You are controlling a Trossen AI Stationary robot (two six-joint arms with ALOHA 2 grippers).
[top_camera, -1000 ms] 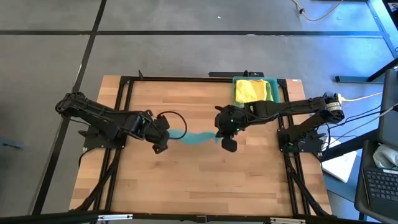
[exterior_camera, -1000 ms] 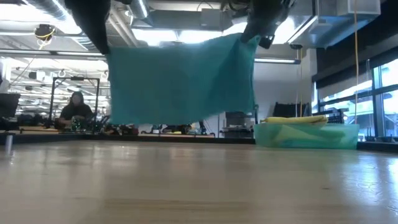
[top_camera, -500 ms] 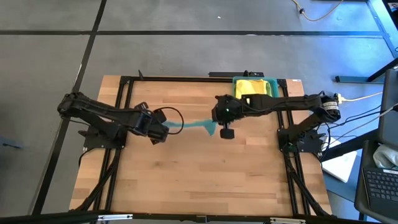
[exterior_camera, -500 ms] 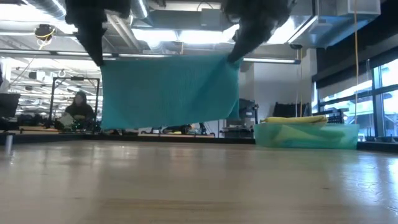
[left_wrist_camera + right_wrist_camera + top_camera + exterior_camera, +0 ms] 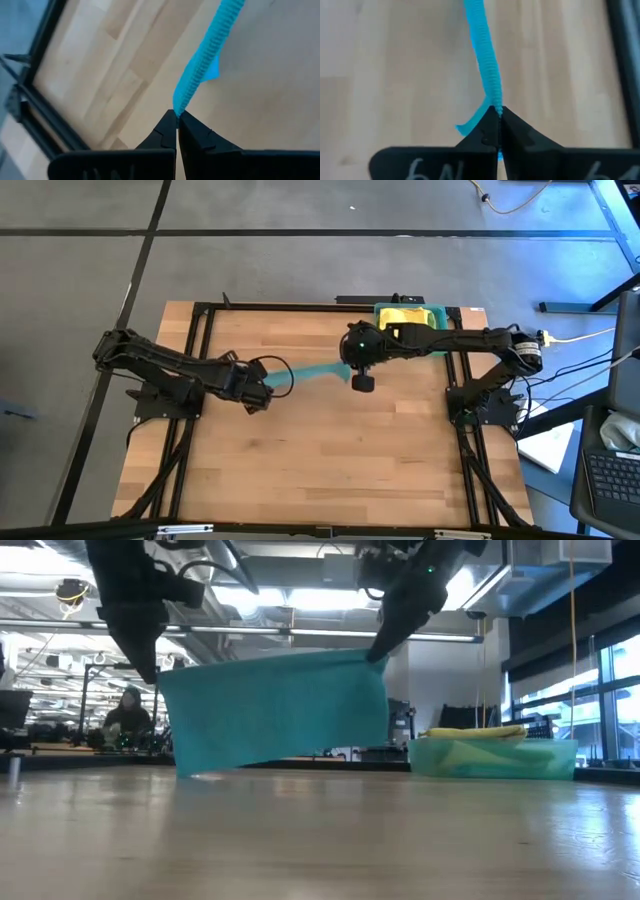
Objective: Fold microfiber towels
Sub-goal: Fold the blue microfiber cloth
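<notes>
1. Teal towel hangs stretched between both grippers above the tabletop, its lower left corner touching or nearly touching the wood in the low view.
2. Left gripper is clamped on one upper corner of the towel, over the tabletop's left half.
3. Right gripper is clamped on the other upper corner, held higher, near the tray.
4. Yellow towels lie in the tray at the far right of the tabletop.
</notes>
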